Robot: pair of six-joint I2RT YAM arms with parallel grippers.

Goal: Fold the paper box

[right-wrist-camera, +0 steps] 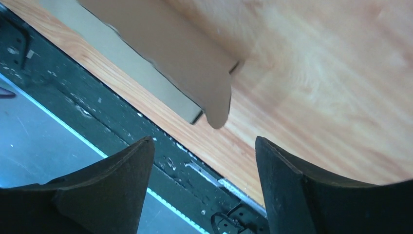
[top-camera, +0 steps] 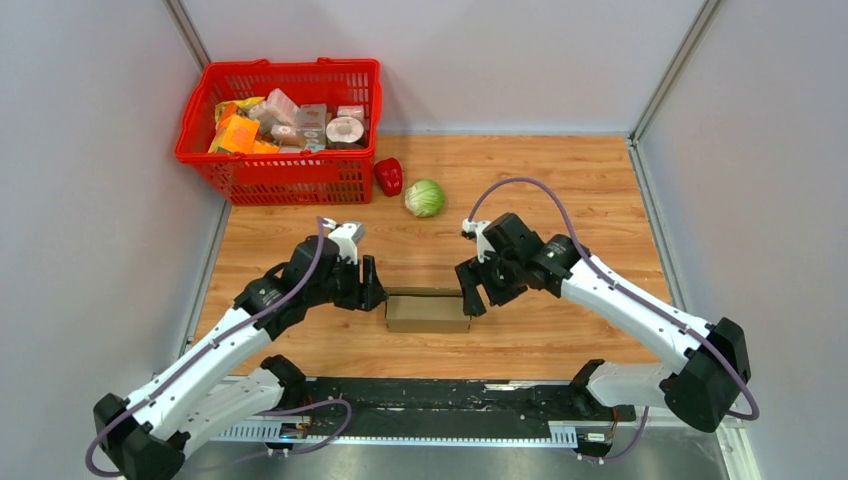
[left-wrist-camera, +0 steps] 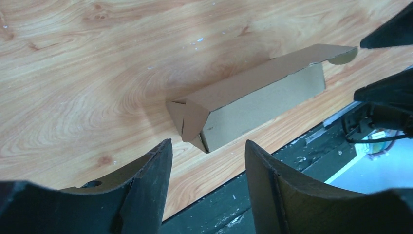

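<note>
paper box (top-camera: 428, 310) half-folded, just ahead of left pincer (top-camera: 374, 289), right pincer (top-camera: 471, 294) opposite, both gaping, empty; lopsided push likely skids it off near counter (top-camera: 560, 200) edge.

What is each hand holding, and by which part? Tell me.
Nothing. The left hand and right hand stand open, one at each end of the box.
</note>
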